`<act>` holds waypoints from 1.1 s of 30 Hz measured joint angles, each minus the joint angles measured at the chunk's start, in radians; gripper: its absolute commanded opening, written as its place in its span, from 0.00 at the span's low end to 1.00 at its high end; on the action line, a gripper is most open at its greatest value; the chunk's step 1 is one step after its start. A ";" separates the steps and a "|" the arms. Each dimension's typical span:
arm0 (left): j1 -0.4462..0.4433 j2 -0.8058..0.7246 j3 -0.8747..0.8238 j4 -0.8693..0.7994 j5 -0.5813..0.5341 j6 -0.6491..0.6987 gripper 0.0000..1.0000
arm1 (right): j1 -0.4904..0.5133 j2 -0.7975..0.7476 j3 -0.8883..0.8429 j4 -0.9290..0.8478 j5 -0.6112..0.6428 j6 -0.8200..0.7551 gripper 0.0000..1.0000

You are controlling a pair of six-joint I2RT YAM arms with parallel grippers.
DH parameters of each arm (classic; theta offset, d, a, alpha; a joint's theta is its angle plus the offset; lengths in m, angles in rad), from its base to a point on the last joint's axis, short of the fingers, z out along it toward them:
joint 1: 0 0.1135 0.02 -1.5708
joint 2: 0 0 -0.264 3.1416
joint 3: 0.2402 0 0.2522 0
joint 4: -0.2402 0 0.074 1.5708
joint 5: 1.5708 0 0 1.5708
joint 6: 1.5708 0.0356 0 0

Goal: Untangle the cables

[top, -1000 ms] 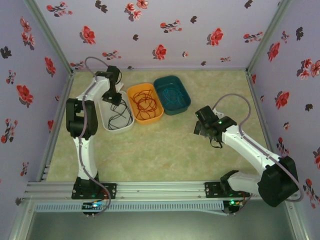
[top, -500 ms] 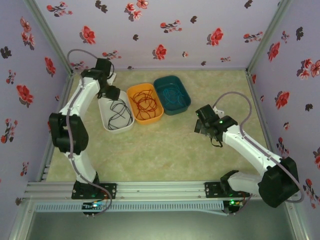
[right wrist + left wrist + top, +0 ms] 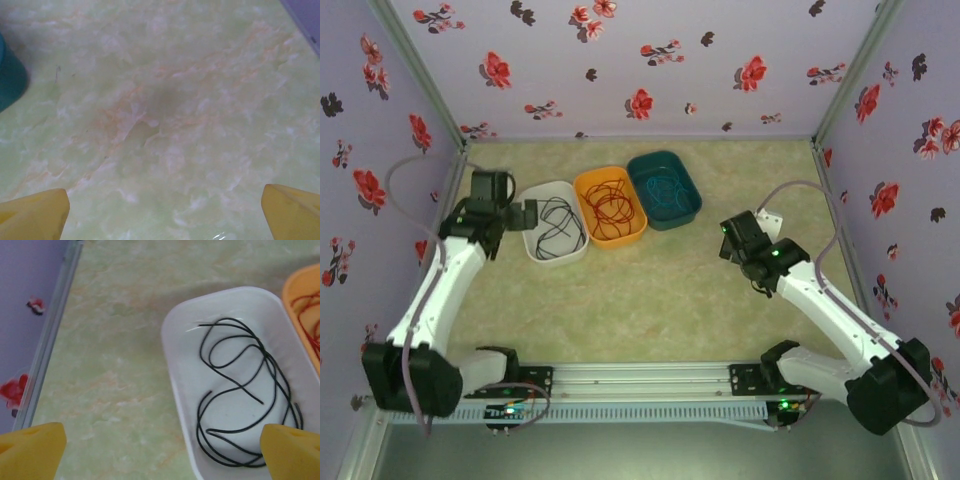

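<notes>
Jaws on both arms stand wide with nothing between them: the left gripper (image 3: 161, 454) hangs at the left side of the white tray (image 3: 170, 365), and the right gripper (image 3: 162, 215) looks down on bare table (image 3: 650, 290), well apart from the trays. The cables lie one colour to a tray. The black cables loop loosely inside the white one, the red-orange cable (image 3: 612, 208) sits in the orange tray (image 3: 583, 200) just beside it, and the blue-teal cable (image 3: 665, 190) fills the teal tray (image 3: 692, 195) next along. Sorted by colour like this, no wire crosses one of another colour, which I judge is the point of the layout and suggests the untangling is all but done. The spread fingers fit a release, not a grasp, with neither arm reaching for anything
</notes>
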 measured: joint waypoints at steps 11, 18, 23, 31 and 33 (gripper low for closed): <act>0.054 -0.373 -0.464 0.357 -0.102 -0.082 1.00 | -0.035 -0.006 -0.085 0.178 0.179 -0.109 0.99; 0.057 -0.435 -0.573 0.503 -0.156 -0.101 1.00 | -0.067 -0.027 -0.181 0.393 0.255 -0.238 0.99; 0.087 -0.479 -0.658 0.590 -0.179 -0.107 1.00 | -0.114 -0.024 -0.223 0.523 0.275 -0.322 0.99; 0.138 -0.434 -0.746 0.763 -0.181 -0.106 1.00 | -0.201 0.057 -0.290 0.762 0.267 -0.447 0.99; 0.143 -0.397 -0.766 0.809 -0.163 -0.098 1.00 | -0.216 0.082 -0.311 0.823 0.257 -0.470 0.99</act>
